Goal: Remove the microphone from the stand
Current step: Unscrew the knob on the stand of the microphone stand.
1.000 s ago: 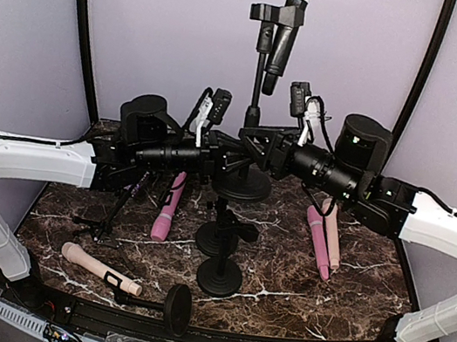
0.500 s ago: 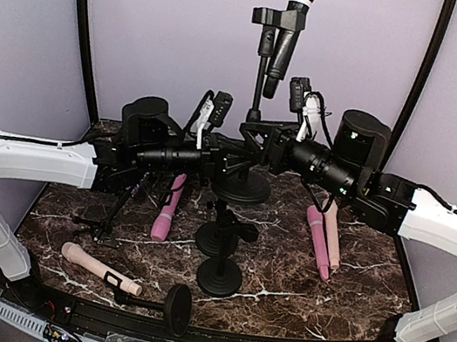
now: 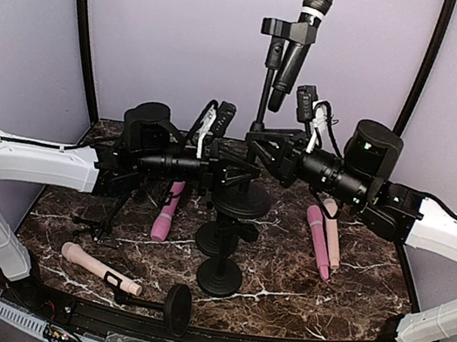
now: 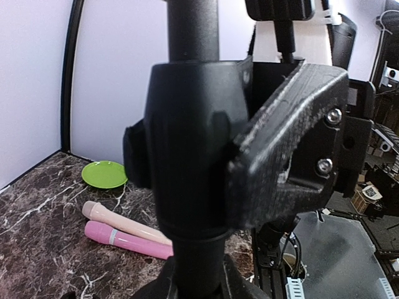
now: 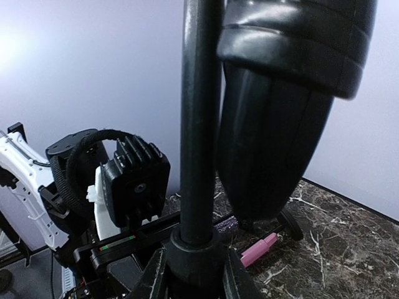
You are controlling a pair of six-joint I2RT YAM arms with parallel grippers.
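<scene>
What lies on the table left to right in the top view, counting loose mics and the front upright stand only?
beige microphone → pink microphone → front stand → second pink microphone → second beige microphone

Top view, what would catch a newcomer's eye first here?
A black microphone sits clipped high on a stand at the centre back. The left gripper and right gripper are shut on its pole from either side. Pink microphones lie on the marble table below.

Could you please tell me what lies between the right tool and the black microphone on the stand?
Top view: only the stand's bare pole runs from the right tool up to the clip that holds the black microphone.
</scene>
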